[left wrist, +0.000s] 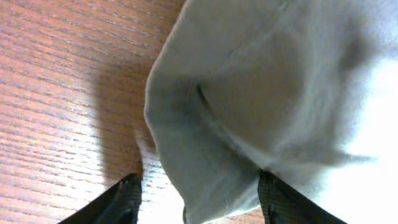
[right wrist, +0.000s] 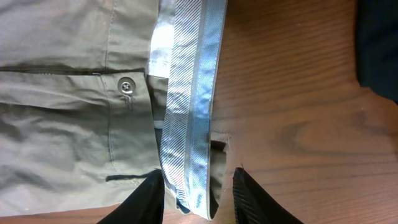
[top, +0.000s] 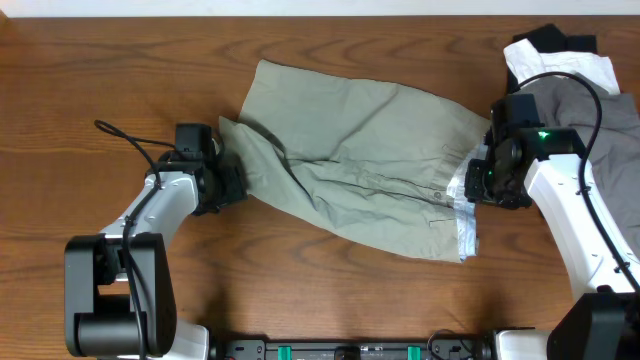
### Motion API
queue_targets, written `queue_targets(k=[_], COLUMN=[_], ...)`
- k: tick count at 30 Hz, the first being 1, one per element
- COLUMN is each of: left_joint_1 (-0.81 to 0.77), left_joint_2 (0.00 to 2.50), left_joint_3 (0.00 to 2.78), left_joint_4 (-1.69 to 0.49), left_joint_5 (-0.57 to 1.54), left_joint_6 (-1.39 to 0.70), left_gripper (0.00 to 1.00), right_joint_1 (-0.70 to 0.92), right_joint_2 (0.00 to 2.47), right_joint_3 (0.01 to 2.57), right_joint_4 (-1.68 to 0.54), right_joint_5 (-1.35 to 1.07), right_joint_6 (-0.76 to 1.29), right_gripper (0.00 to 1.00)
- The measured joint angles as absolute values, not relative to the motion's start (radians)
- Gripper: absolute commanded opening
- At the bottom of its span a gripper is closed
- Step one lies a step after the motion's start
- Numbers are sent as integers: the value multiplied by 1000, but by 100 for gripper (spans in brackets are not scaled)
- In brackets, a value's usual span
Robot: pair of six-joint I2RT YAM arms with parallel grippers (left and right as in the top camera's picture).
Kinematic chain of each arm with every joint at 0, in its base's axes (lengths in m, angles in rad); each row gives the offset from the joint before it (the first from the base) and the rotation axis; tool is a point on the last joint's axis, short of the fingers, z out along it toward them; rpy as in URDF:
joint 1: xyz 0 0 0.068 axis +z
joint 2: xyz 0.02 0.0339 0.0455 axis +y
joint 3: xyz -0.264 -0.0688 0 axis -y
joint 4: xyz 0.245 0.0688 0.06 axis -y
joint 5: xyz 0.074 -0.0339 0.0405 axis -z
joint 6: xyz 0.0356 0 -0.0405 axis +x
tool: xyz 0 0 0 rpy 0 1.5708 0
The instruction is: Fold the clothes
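Here, khaki shorts (top: 360, 160) lie spread across the desk (top: 100, 60), a gripper at each end.

The leg hem points left; the waistband, with its button (right wrist: 127, 83) and striped white lining (right wrist: 189, 93) turned out, points right. The left gripper (left wrist: 199, 205) has its fingers apart astride the hem corner. The right gripper (right wrist: 196, 199), also spread, hovers well above the waistband's edge. Bare wood shows above, below and left of the shorts. A garment pile (top: 590, 100) of grey, white and black crowds the right edge, near the waistband.
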State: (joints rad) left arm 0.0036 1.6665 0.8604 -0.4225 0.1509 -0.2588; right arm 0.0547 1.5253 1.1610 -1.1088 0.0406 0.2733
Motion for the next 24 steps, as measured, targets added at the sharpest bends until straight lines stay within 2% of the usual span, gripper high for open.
queue_targets(k=[4, 15, 17, 19, 24], left_joint_1=[4, 4, 4, 4, 4], left_joint_2=[1666, 1692, 1697, 1703, 1713], left_joint_3=[860, 861, 861, 862, 862], left_joint_4=[-418, -351, -332, -322, -323], left_joint_5=[151, 174, 180, 183, 190], left_joint_6=[-260, -258, -258, -262, -258], left_gripper=[53, 52, 43, 8, 6], right_joint_1=[55, 55, 55, 55, 55], right_joint_2=[1525, 1525, 1525, 1525, 1525], right_joint_3=[1161, 1161, 1161, 1161, 1161], right_joint_4=[-1105, -1105, -1105, -1106, -1116], right_joint_5=[41, 41, 41, 41, 41], right_joint_6=[273, 273, 273, 273, 273], right_gripper=[35, 35, 35, 35, 35])
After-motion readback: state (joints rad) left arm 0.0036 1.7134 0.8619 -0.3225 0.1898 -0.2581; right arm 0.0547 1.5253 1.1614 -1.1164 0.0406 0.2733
